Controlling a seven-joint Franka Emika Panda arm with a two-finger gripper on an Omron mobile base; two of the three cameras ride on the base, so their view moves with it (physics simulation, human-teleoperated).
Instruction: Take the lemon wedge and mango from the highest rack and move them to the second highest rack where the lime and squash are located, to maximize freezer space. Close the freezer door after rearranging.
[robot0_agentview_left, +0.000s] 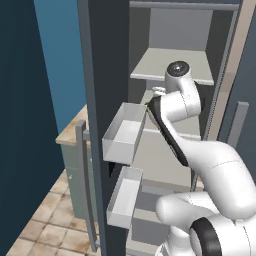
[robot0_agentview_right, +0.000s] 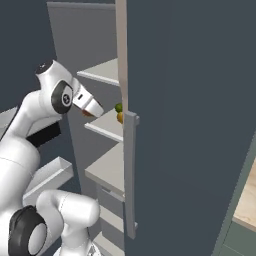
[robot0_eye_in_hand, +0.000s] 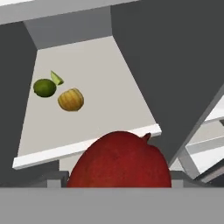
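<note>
Mango (robot0_eye_in_hand: 120, 159) clamped in the gripper (robot0_eye_in_hand: 119, 181), hanging just short of the second highest rack (robot0_eye_in_hand: 87, 113); next, set it near the squash (robot0_eye_in_hand: 71, 99), lime (robot0_eye_in_hand: 44, 88) and lemon wedge (robot0_eye_in_hand: 56, 78).

mango (robot0_eye_in_hand: 120, 159): red, near camera | lime (robot0_eye_in_hand: 44, 88), lemon wedge (robot0_eye_in_hand: 57, 78), squash (robot0_eye_in_hand: 71, 99): clustered on shelf

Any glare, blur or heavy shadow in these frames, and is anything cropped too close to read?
Hand view: flat, even light, no glare; the mango looms close and is cut off by the bottom edge, while the lime stays sharp. Left base view: soft rendering, the arm blocks much of the shelves. Right base view: the dark closed door beside the open freezer covers about half of the frame.
</note>
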